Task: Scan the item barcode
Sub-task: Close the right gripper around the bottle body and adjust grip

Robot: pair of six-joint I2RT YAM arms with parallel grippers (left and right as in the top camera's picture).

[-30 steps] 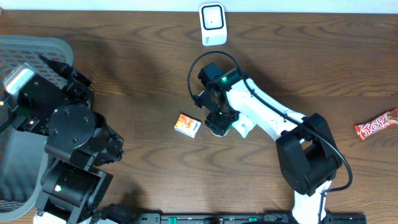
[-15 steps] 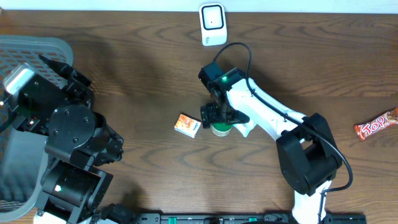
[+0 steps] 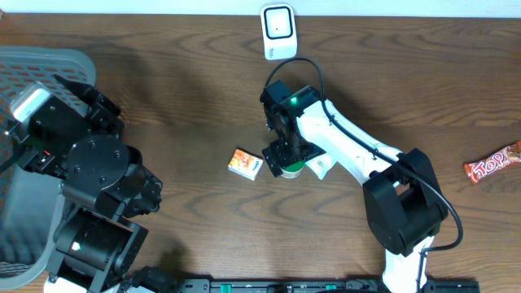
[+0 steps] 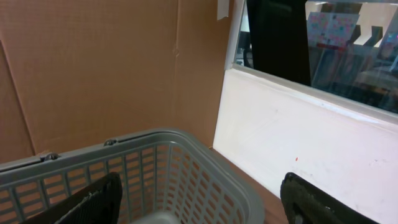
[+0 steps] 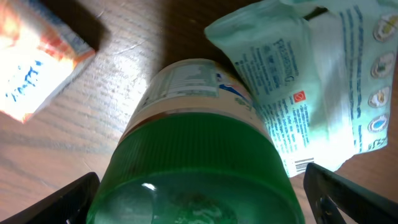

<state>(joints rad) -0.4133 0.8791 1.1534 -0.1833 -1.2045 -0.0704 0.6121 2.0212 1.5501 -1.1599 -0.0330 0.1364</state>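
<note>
Standing upright on the wooden table (image 3: 179, 89), the jar (image 5: 199, 149) with the green lid is near the middle of the table, directly under the right gripper (image 5: 200, 208). The jaws of this gripper are spread wide, with one finger on each side of the lid; the jar rests on the table by itself. From the overhead view only a part of the green lid shows below the gripper.

Just beside the jar, on its right, lies a pale green and white packet (image 5: 323, 87) with small printed text – it seems to touch the side of the jar. On the other side, a little apart, lies a small orange and white box (image 3: 245, 163).

The white scanner (image 3: 278, 31) stands at the far edge of the table, well apart from the jar. A red candy bar (image 3: 492, 163) lies alone near the right edge.

At the left side, the left gripper (image 4: 199, 208) hangs above a grey plastic basket (image 4: 155, 162) – its jaws are wide and nothing is between them.
</note>
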